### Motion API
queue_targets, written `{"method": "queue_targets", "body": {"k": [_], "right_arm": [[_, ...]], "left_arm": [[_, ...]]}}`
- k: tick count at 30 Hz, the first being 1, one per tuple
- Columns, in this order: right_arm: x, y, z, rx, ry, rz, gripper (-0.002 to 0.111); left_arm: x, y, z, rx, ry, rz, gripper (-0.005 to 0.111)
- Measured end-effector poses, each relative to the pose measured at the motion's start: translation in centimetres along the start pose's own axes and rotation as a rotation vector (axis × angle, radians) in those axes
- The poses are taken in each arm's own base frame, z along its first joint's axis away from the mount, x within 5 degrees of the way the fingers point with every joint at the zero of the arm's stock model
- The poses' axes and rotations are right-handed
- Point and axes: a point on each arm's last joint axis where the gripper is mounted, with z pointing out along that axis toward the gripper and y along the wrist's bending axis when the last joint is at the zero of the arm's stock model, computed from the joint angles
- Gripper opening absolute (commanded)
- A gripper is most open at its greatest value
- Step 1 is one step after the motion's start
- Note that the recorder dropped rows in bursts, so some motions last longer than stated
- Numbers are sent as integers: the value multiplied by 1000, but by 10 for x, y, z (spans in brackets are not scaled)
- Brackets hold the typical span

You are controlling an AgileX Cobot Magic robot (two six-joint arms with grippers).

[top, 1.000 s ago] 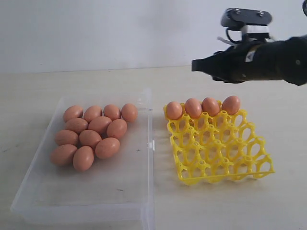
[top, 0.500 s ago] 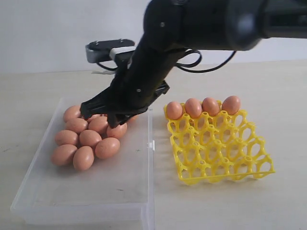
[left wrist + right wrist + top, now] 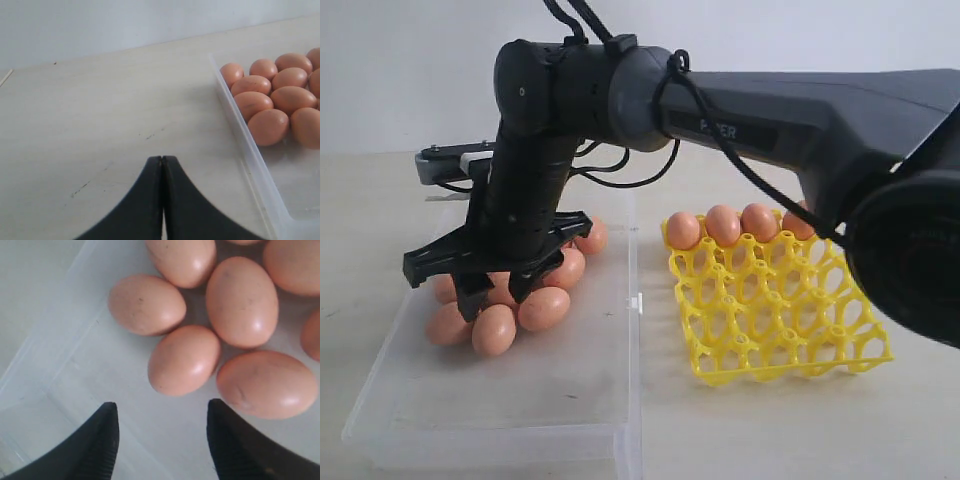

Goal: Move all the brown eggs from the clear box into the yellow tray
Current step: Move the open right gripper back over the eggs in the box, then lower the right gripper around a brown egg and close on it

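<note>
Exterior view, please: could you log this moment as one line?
right gripper: open, above brown eggs in clear box | left gripper: shut, outside box | yellow tray: four eggs

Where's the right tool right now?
In the exterior view the right tool is on the left side, open, inside the clear box, low over the front brown eggs of the cluster.

Brown eggs (image 3: 543, 308) lie clustered in the box (image 3: 520, 405), toward its far end; four more stand in the tray (image 3: 790, 367), filling its back row.
</note>
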Motion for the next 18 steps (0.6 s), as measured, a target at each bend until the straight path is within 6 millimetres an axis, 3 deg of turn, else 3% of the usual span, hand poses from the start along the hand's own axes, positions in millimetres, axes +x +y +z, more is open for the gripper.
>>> {"method": "queue_targets", "body": {"k": [8, 18], "right_arm": [[-7, 5, 16, -50, 13, 84, 53], [-12, 1, 22, -22, -42, 135, 53]], "left_arm": [[0, 0, 0, 0, 0, 0, 0], [0, 0, 0, 0, 0, 0, 0]]}}
